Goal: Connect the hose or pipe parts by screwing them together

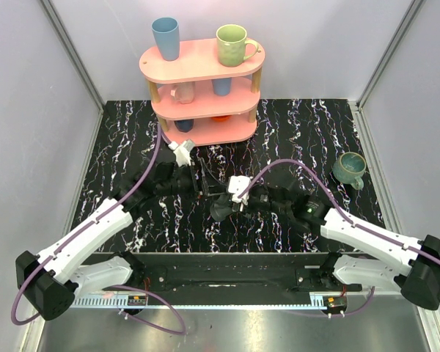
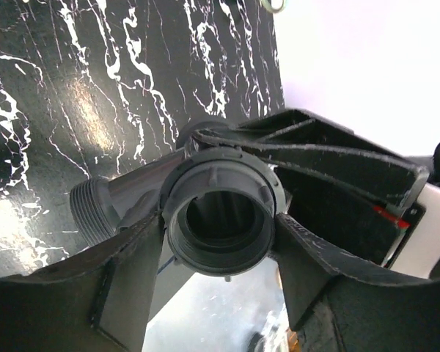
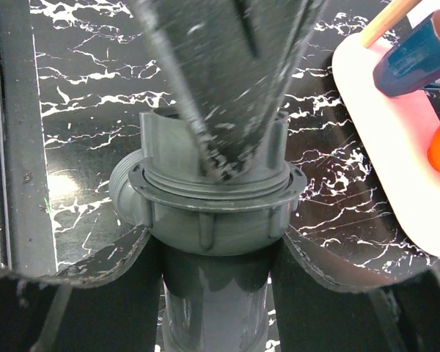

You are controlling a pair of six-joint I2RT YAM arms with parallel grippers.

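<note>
1. Jaws, left: clenched on the ribbed collar (image 2: 220, 172) of the pipe fitting (image 1: 220, 210), one finger against each side of it and the open bore facing the wrist camera.
2. Right jaws: clamped on the tube (image 3: 213, 301) just below that collar, touching it on both sides.
3. Fitting sits mid-counter between the two arms, a little toward the near edge. I cannot tell whether it rests on the counter (image 1: 125, 139) or is held clear of it.
4. Step in hand, as I judge it: screwing down. The collar is already on the thread, and a few turns of thread show above its flange. How tight it is I cannot tell.
5. Next move calls for the left wrist to turn the collar while the right holds the tube dead still and both stay on one axis.
6. In the way: both sets of jaws crowd the same short piece. The threaded side branch (image 2: 88, 213) juts out beside a left finger and may foul it on a turn.
7. Purple cables (image 1: 152, 165) arch over both forearms and may drag when a wrist rolls.
8. Far side: pink shelf (image 1: 205, 62) with a blue cup (image 1: 166, 38) and a green mug (image 1: 233, 44). A teal mug (image 1: 349, 169) stands far right, well apart.
</note>
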